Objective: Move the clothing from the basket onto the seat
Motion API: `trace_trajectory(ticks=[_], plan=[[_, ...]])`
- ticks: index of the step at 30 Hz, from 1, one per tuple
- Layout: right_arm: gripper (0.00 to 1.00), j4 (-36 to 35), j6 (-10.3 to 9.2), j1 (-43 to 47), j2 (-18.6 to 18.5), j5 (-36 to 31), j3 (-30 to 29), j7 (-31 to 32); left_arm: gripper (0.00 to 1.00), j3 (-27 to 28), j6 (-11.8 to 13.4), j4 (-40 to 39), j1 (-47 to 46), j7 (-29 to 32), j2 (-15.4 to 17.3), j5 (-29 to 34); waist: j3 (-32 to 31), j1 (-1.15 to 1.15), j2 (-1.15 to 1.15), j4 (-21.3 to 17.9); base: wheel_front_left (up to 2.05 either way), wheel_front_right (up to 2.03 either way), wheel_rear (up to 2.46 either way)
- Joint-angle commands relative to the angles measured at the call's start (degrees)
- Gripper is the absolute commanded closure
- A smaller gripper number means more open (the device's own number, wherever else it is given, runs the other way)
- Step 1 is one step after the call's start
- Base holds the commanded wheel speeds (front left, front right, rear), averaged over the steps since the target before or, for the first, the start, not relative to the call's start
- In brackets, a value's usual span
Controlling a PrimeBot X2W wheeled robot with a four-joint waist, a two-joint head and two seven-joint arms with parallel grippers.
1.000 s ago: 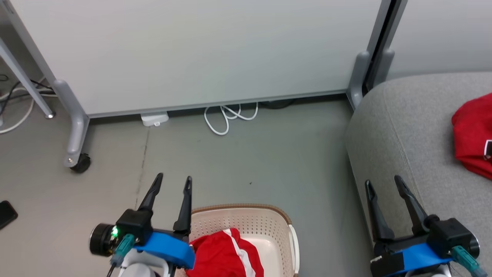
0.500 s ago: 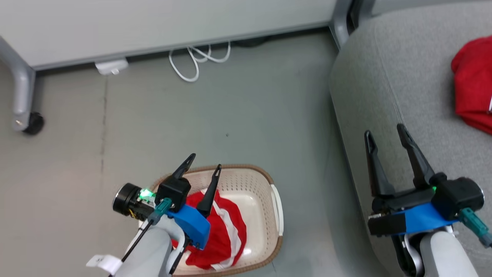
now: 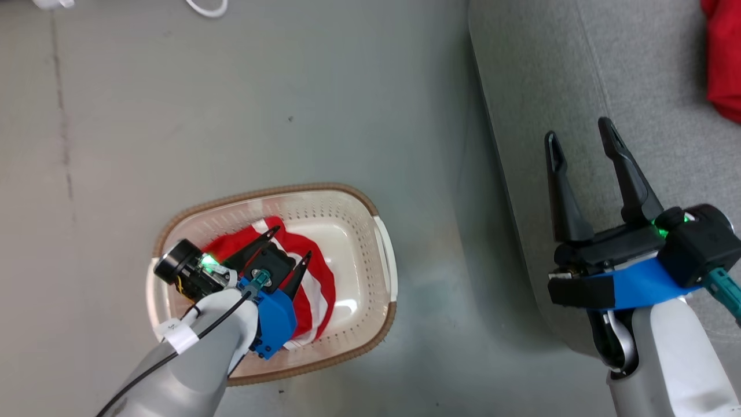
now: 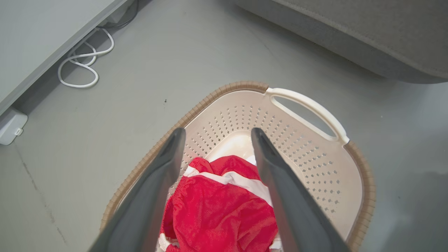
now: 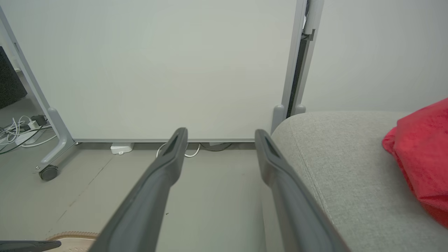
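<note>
Red clothing (image 4: 220, 213) sits in basket (image 3: 324, 189), lower left of head view, right under left gripper (image 3: 290, 242). Its jaws are spread wide and empty, probably just above the fabric. Right gripper (image 3: 578, 130), also wide and empty, hangs over seat (image 3: 538, 69), well apart. Left arm is nearer.

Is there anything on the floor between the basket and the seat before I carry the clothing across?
Nothing. In the head view, bare grey floor is all that lies between the basket and the seat.
</note>
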Motion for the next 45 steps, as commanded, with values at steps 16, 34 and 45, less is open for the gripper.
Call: trace_trajectory(ticks=[16,34,45], plan=[[0.0,-3.66,0.02,-7.05,0.48,0.99,0.82,-0.03,0.0,-17.14,-0.07,13.19,-11.25,9.45,2.86,-1.78,16.13,-0.02,0.0,-5.44,0.0,0.0,0.0],[0.0,-9.89,0.01,-10.07,1.15,1.33,0.68,-0.03,0.0,-29.44,-0.07,14.83,-18.88,17.93,9.89,-1.11,27.81,-0.02,0.0,-9.91,0.0,0.0,0.0],[0.0,-12.89,0.02,-9.19,1.33,0.28,-0.16,-0.03,0.69,-30.22,-0.07,15.3,-20.77,21.08,9.55,-1.68,30.49,-0.02,0.0,-10.28,0.0,0.0,0.0]])
